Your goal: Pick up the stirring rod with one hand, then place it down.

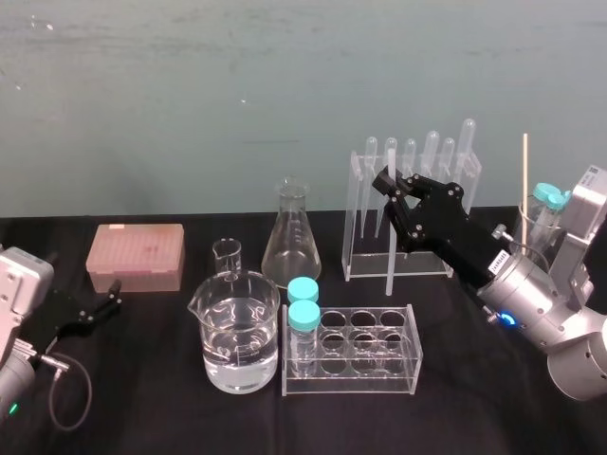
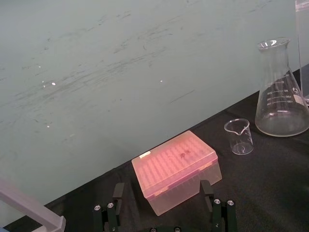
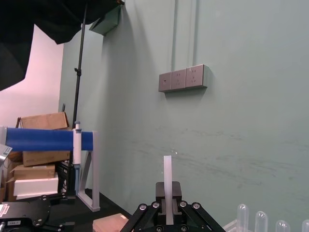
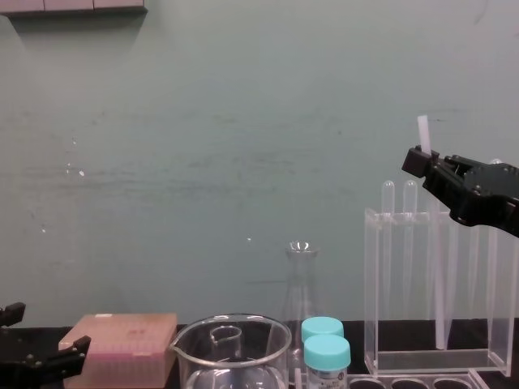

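At the right rear of the black counter (image 1: 152,398), the black angular right end effector (image 1: 387,183) pinches the long, thin translucent-white stirring rod (image 1: 388,248) close to its upper end. Its jaws are narrowed onto the rod, which hangs almost upright just in front of the tall clear plastic pipette rack (image 1: 358,213). The rod's lower end sits down by the rack's base; we cannot tell whether it touches the counter.

We judge the grip the weak point. Held so near the top, the smooth rod could pivot or slide between the pads, and its free lower end could swing into the rack, rattle the clear bulb-topped pipettes (image 1: 432,152), or clip the two blue-capped vials (image 1: 303,303) nearby. Laid down carelessly, it may roll across the counter.

The right arm reaches in from the right edge, its forearm slanting up and inward toward the rack. The left end effector (image 1: 95,311) lies low at the counter's left edge beside the pink lidded tip box (image 1: 135,256), fingers spread wide, holding nothing.
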Robot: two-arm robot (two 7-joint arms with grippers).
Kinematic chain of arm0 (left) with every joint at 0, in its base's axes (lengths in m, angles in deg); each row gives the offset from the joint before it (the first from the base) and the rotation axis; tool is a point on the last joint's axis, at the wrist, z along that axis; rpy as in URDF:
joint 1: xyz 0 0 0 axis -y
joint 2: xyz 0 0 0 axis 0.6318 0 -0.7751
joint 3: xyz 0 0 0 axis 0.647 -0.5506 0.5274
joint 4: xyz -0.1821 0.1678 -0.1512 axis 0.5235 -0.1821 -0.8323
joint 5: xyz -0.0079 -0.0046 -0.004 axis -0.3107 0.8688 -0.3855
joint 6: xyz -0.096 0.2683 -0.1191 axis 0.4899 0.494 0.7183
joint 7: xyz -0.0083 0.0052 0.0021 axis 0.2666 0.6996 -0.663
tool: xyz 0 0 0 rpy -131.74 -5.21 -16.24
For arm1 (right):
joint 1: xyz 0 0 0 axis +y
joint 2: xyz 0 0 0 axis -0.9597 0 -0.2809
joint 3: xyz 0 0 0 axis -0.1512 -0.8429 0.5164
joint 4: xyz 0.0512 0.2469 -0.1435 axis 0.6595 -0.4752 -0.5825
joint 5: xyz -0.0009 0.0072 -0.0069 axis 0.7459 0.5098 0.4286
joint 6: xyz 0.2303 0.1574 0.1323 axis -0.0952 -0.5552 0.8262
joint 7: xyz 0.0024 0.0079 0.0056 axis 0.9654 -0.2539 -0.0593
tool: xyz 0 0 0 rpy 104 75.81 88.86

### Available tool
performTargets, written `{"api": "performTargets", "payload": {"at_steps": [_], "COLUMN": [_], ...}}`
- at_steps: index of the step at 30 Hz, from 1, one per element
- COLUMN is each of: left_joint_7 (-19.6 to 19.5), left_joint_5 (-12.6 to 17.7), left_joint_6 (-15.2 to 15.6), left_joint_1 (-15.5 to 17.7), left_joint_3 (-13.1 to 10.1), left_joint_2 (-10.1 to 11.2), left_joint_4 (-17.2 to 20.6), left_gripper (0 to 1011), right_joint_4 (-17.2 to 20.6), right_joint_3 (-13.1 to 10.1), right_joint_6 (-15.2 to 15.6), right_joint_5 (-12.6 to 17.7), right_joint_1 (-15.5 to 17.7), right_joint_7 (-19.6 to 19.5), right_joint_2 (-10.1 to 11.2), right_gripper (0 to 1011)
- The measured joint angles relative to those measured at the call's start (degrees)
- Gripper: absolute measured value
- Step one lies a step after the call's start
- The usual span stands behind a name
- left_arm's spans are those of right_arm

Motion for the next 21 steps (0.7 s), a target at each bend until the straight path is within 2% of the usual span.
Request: {"api": "performTargets", "payload": {"at_steps": [21], "left_joint_7": [0.0], "left_joint_5": [0.0], "left_joint_6": [0.0], "left_joint_1": [0.0], "left_joint_3": [0.0], "left_joint_2": [0.0], "left_joint_4": [0.0], "left_gripper": [1000], "right_joint_4": [0.0], "right_joint_3": [0.0], "right_joint_6": [0.0], "right_joint_5": [0.0], "right_joint_1": [0.0], "right_joint_7": [0.1], "right_joint_2": [0.0], "right_gripper": [67]}}
